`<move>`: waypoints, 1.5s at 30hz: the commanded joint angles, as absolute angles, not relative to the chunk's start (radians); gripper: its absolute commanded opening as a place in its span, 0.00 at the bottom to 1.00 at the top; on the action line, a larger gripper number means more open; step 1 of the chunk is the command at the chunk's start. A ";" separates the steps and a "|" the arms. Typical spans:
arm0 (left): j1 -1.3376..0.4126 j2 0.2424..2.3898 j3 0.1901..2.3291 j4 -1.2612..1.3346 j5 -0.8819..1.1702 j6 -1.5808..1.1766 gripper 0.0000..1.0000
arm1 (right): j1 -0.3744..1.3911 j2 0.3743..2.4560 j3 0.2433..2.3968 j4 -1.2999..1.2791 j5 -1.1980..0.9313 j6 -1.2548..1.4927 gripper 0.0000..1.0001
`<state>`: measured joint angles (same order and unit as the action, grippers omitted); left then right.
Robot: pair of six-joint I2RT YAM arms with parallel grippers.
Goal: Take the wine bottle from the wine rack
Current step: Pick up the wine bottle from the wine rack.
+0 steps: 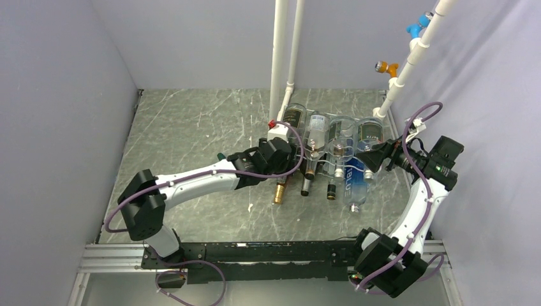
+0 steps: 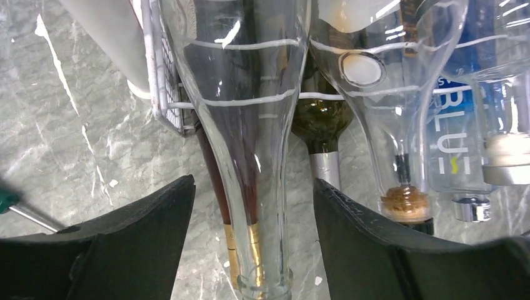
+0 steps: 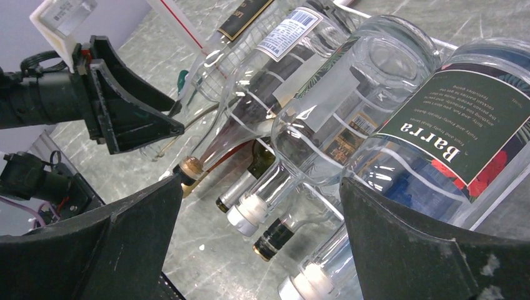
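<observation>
Shows a clear wine bottle (image 2: pixel 250 125) lying neck-outward at the left end of the wine rack (image 2: pixel 167 94). Straddling that neck without touching, set to clamp and pull: left gripper (image 2: pixel 253 181), partly open. Hovering beside the rack's right end, spread wide and empty, perhaps for bracing: right gripper (image 3: pixel 261 181).

Robot lab test cell: plain lilac-grey partition walls (image 1: pixel 64 95) enclose grey marbled desk (image 1: pixel 191 121); aluminium extrusion rail (image 1: pixel 108 258) along desk's near edge.
</observation>
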<state>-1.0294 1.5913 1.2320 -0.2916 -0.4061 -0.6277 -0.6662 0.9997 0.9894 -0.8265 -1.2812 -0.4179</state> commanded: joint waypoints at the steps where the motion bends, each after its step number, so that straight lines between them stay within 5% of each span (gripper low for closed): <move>1: -1.035 1.613 1.223 -0.196 -0.443 -0.614 0.72 | -0.672 0.981 0.979 -0.784 -1.281 -0.414 1.00; 30: -1.045 1.720 1.225 -0.135 -0.474 -0.641 0.53 | -0.673 0.977 0.968 -0.775 -1.276 -0.403 1.00; 42: -1.061 1.630 1.210 -0.141 -0.539 -0.624 0.01 | -0.675 0.977 0.971 -0.779 -1.277 -0.407 1.00; 45: -1.072 1.578 1.198 -0.124 -0.567 -0.593 0.00 | -0.676 0.979 0.969 -0.775 -1.278 -0.402 1.00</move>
